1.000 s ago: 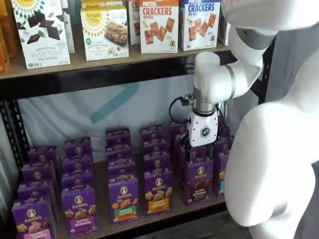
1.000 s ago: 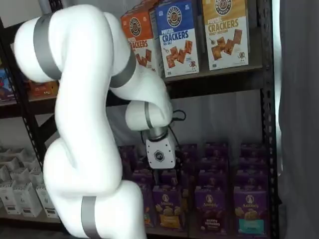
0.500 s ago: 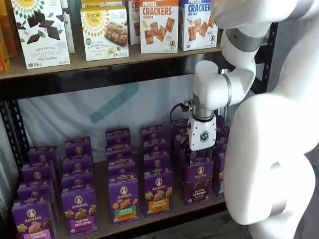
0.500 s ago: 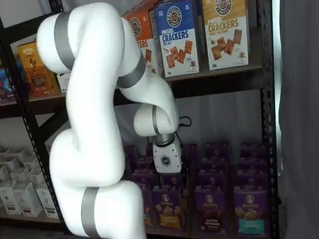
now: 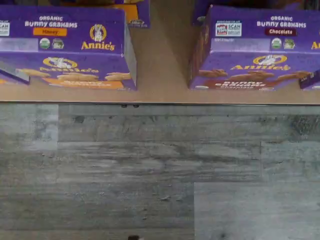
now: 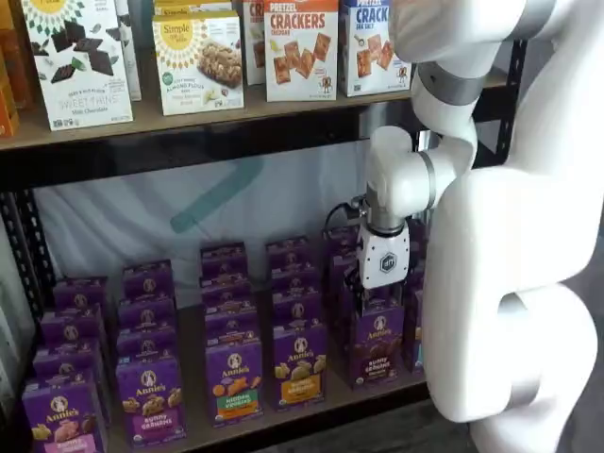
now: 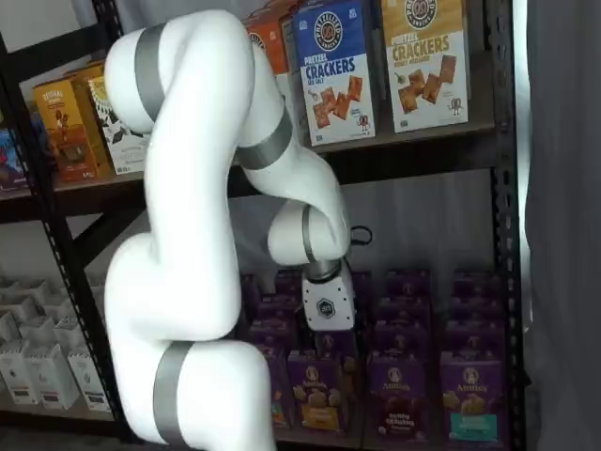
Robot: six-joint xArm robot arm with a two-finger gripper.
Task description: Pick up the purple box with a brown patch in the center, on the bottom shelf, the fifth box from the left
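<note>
Purple box (image 6: 378,343) stands upright at the front of its row on the bottom shelf (image 6: 311,408), in the lower right of centre in a shelf view; it also shows low and right of centre in both shelf views (image 7: 397,396), with brown cookies and a brown band on its face. In the wrist view its top reads "Chocolate" (image 5: 255,50), beside a honey box (image 5: 65,47), both at the shelf's front edge above grey plank floor (image 5: 150,170). White gripper (image 6: 380,300) hangs just above the purple box's row; its jaws, down among the cartons, are spread wide open. Cracker boxes (image 6: 300,49) stand on the shelf above.
</note>
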